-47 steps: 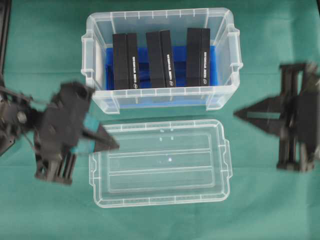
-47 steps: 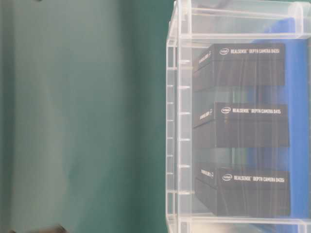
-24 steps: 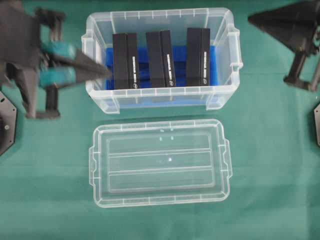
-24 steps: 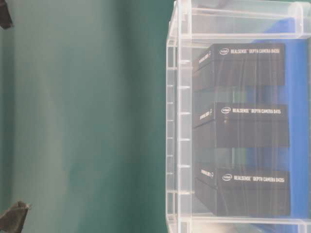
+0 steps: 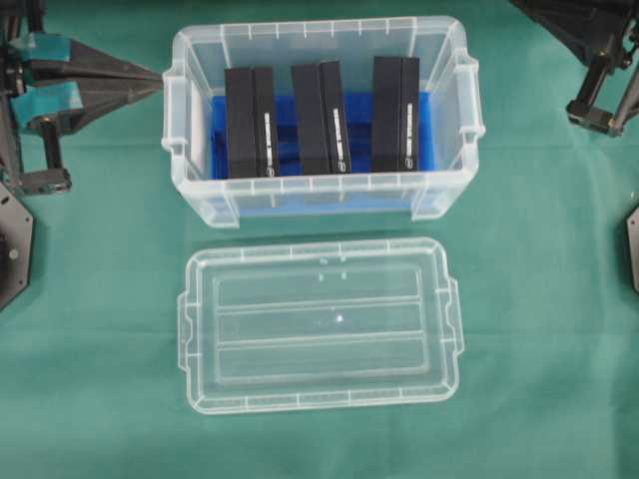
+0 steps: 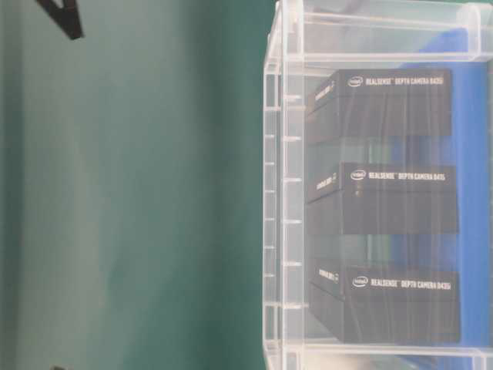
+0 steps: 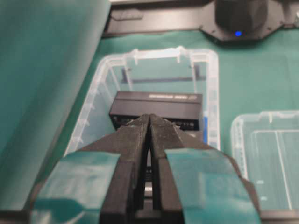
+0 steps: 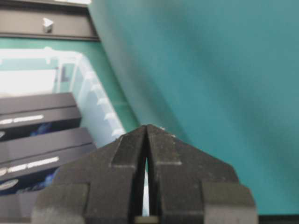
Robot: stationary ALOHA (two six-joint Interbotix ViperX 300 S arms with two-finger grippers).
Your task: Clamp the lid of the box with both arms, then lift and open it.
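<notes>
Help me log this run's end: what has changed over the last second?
Both arms pulled away from the lid toward the far corners: the left hand now points at the box from its left, the right hand near the far right. Both are shut, holding nothing. Lid and box stayed put.

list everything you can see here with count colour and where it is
box: 1, clear, far half of the cloth, open
black blocks: 3, black, upright in a row inside the box
blue base: 1, blue, under the blocks
lid: 1, clear, flat on the cloth in front of the box, apart from it
cloth: 1, green, covers the table
left claw: 1, black with teal tape, left of the box, shut, empty
right claw: 1, black, by the box's right end, shut, empty
</notes>
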